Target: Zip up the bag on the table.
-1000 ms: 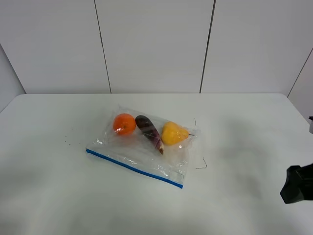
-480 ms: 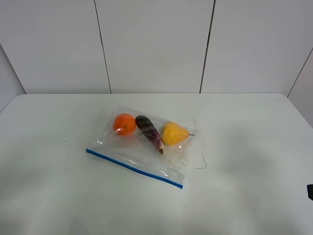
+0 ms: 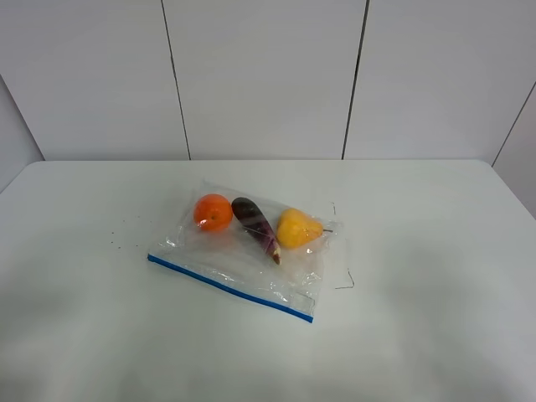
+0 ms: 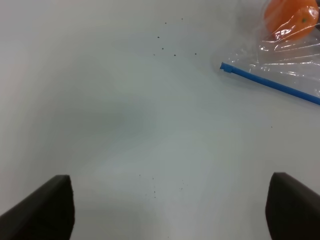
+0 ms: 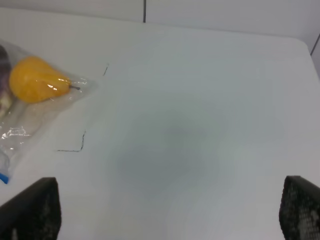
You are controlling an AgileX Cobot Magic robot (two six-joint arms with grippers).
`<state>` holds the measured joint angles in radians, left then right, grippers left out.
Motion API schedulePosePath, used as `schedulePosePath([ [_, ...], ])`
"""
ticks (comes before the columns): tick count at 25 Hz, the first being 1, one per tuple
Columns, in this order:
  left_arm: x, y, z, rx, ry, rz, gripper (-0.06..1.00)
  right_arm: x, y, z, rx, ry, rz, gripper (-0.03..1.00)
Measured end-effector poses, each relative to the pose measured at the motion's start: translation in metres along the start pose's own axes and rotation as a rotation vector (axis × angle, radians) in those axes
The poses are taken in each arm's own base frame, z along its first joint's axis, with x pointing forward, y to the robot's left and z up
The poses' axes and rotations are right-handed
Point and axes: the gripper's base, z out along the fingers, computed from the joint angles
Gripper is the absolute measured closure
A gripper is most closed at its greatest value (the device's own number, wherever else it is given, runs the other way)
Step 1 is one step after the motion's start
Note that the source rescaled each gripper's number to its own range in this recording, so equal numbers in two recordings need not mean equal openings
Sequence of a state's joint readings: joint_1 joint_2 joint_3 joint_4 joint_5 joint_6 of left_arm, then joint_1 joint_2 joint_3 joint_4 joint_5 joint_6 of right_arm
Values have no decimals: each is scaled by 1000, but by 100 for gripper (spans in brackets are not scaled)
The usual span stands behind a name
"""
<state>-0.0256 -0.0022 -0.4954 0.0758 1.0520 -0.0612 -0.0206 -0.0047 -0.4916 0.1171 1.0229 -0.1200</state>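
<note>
The clear crinkly bag [image 3: 251,255] lies flat in the middle of the white table [image 3: 435,243], holding an orange [image 3: 213,212], a purple eggplant [image 3: 255,226] and a yellow pear [image 3: 297,228]. Its blue zipper strip [image 3: 230,287] runs along the near edge. Neither gripper shows in the exterior high view. In the left wrist view my left gripper [image 4: 170,192] is open and empty. In the right wrist view my right gripper [image 5: 167,200] is open and empty.
Thin pen marks [image 3: 345,280] lie on the table just right of the bag, and small dark specks [image 3: 117,239] lie to its left. A white panelled wall [image 3: 268,75] stands behind the table's far edge.
The dark part of my right arm at the right edge of the exterior high view has drawn back out of that view. The bag has not moved.
</note>
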Motion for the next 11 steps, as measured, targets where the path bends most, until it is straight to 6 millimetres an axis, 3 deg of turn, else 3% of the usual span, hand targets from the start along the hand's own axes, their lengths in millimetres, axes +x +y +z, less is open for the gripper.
schedulePosePath([
  [11,0,0,0,-1,0,0,15,0,0,0,0,0,1,-2],
])
